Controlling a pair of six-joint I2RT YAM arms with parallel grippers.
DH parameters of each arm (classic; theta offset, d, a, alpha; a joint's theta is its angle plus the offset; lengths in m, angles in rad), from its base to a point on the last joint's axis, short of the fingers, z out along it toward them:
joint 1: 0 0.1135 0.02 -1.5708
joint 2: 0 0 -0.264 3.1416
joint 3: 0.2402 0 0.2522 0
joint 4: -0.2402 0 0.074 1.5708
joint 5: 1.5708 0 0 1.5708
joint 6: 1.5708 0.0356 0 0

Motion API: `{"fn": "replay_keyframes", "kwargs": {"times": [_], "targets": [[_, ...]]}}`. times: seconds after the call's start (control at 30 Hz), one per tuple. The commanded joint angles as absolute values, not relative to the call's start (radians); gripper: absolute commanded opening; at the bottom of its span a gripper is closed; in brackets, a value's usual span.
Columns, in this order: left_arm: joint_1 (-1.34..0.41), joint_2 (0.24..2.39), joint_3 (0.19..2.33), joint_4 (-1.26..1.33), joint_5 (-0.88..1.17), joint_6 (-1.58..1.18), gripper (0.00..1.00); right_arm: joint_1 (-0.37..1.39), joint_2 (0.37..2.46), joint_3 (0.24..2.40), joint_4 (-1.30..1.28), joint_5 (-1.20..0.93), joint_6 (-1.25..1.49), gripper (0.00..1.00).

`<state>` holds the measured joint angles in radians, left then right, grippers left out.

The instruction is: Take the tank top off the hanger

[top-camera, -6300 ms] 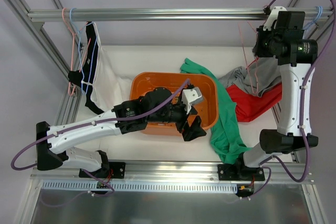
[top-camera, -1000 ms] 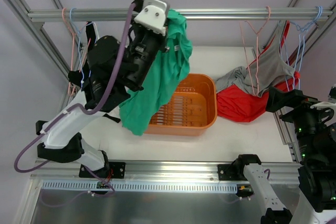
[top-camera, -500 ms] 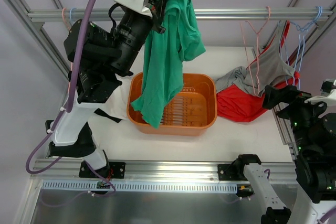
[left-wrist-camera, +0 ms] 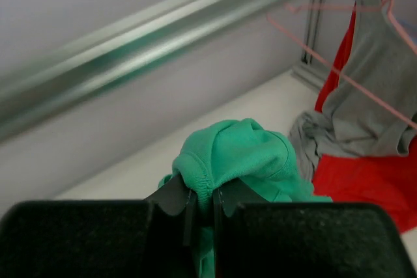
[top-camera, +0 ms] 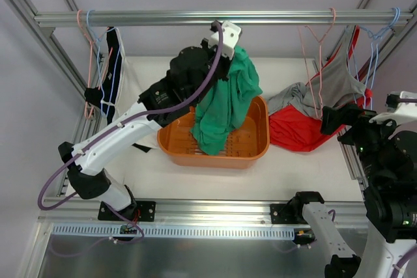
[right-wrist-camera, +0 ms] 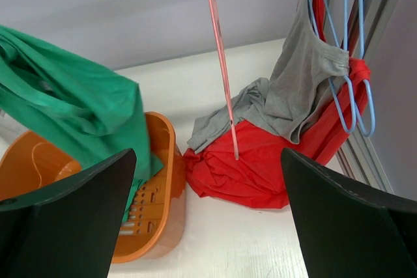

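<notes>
My left gripper (top-camera: 228, 52) is shut on a bunched edge of the green tank top (top-camera: 225, 105), which hangs from it over the orange basket (top-camera: 260, 151), its lower end inside the basket. In the left wrist view the fabric (left-wrist-camera: 247, 154) is pinched between the two pads of the gripper (left-wrist-camera: 203, 196). An empty pink hanger (top-camera: 319, 43) hangs on the rail to the right. My right gripper (top-camera: 355, 122) stands wide open at the right edge, holding nothing; its wrist view shows the pink hanger (right-wrist-camera: 218, 50) well ahead of the gripper (right-wrist-camera: 208, 226).
A grey tank top (top-camera: 335, 83) hangs from blue hangers (top-camera: 378, 40) on the right, over a heap of red cloth (top-camera: 303, 131). A dark garment (top-camera: 112, 76) hangs on hangers at the left. The metal rail (top-camera: 273, 16) runs across the back.
The left arm has risen, lifting the green tank top so its end hangs into the basket. The right arm has moved away to the right edge and opened its gripper.
</notes>
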<state>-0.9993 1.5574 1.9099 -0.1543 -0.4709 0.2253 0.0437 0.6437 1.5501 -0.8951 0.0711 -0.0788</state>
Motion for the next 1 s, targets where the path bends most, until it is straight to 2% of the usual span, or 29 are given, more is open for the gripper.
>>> {"fn": "replay_keyframes", "kwargs": {"times": [0.0, 0.03, 0.07, 0.13, 0.17, 0.4, 0.5, 0.53, 0.8, 0.97], "targets": [[-0.986, 1.422, 1.783, -0.094, -0.525, 0.059, 0.04, 0.048, 0.686, 1.574, -0.917, 0.032, -0.124, 1.0], [-0.986, 1.386, 1.713, -0.097, -0.525, 0.036, 0.13, 0.048, 0.689, 1.577, -0.923, 0.035, -0.132, 0.99], [-0.986, 1.368, 1.679, -0.098, -0.52, 0.005, 0.38, 0.048, 0.695, 1.581, -0.939, 0.043, -0.136, 0.99], [-0.986, 1.309, 1.59, -0.104, -0.491, -0.053, 0.69, 0.048, 0.707, 1.597, -0.956, 0.048, -0.159, 1.0], [-0.986, 1.29, 1.565, -0.124, -0.47, -0.093, 0.98, 0.048, 0.725, 1.62, -0.965, 0.054, -0.17, 0.99], [-0.988, 1.138, 1.407, -0.331, -0.279, -0.277, 0.99, 0.048, 0.891, 1.744, -1.043, 0.198, -0.267, 0.96], [-0.988, 1.08, 1.329, -0.431, -0.268, -0.351, 0.99, 0.043, 0.974, 1.81, -1.043, 0.279, -0.322, 0.88], [-0.988, 1.056, 1.284, -0.452, -0.261, -0.376, 0.99, 0.035, 1.029, 1.827, -1.045, 0.294, -0.342, 0.82], [-0.988, 0.976, 1.165, -0.77, -0.218, -0.402, 0.99, -0.152, 1.198, 1.943, -1.014, 0.183, -0.391, 0.68], [-0.988, 0.919, 1.088, -0.827, -0.1, -0.358, 0.99, -0.222, 1.261, 1.937, -0.967, 0.167, -0.449, 0.63]]}}
